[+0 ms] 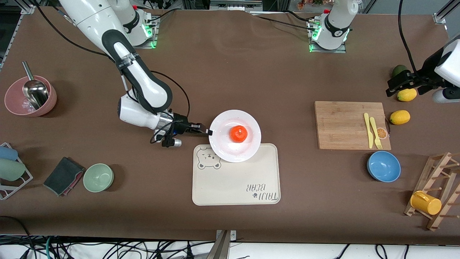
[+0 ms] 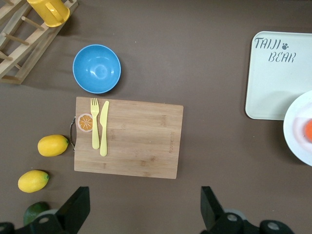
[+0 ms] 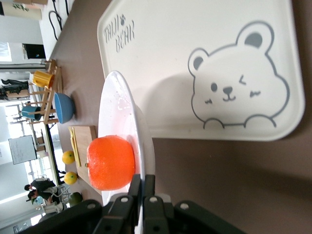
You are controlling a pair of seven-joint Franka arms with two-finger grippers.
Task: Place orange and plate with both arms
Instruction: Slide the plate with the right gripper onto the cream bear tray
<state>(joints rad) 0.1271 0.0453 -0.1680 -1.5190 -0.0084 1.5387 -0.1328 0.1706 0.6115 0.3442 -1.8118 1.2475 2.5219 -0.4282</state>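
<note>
**Right arm carries the plate over the tray; left arm waits**

Toward the right arm's end of the table stand a pink bowl with a metal scoop and a green bowl, both well apart from the work. The right gripper is pinched shut on the rim of the white plate, which partly overlaps the bear-print tray at the tray's edge farther from the front camera. The orange sits on the plate, near its middle. An edge grip probably keeps the fingers away from the fruit while the plate is moved onto the tray.

The right wrist view shows what the front view cannot: the plate appears lifted above the tray, casting a shadow, with both fingers clamped across its thin rim.

Toward the left arm's end lie the cutting board with its yellow fork and knife, a blue bowl and two lemons. The left gripper waits with jaws wide and empty, over the lemon and the avocado.
</note>
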